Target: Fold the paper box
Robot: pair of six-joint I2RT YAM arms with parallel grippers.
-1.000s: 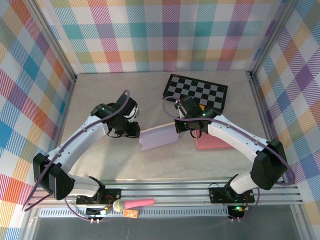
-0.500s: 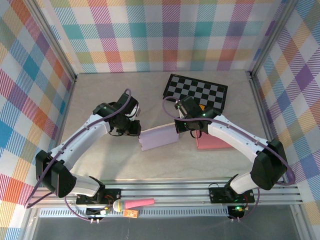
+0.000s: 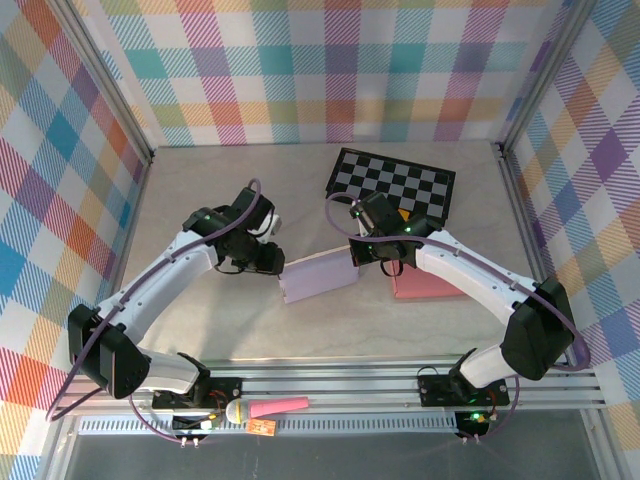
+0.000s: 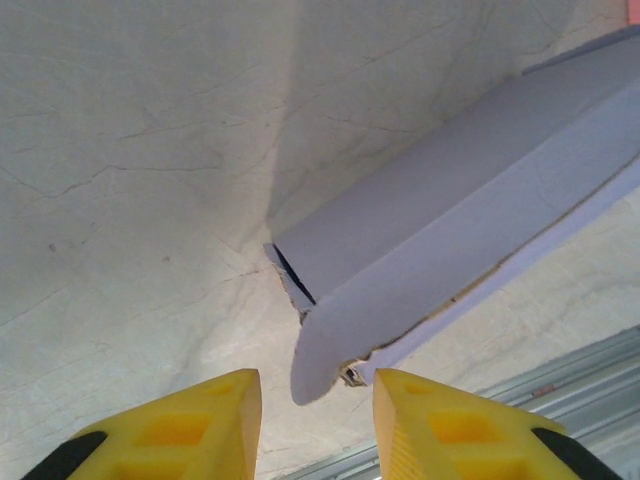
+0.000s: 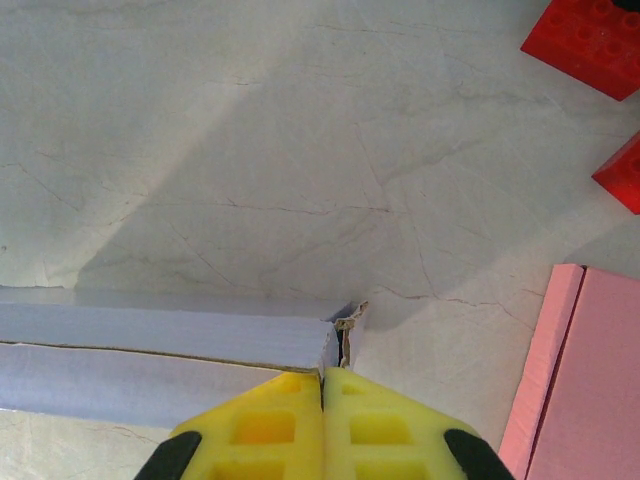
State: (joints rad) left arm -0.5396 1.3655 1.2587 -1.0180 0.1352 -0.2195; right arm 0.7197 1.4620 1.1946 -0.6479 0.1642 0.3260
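Above the table (image 3: 200, 190), left fingers (image 4: 190, 425) stand apart at the paper box (image 3: 318, 277); right fingers (image 5: 260, 430) together.

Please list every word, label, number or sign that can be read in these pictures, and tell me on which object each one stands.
None can be read.
Paper box: plain lavender, no print.
Pink flat box: plain, no print.
Checkered board: black and white squares, no characters.
Red blocks: no lettering visible.
Small orange tag by the front rail: too small to tell if it has any marks.
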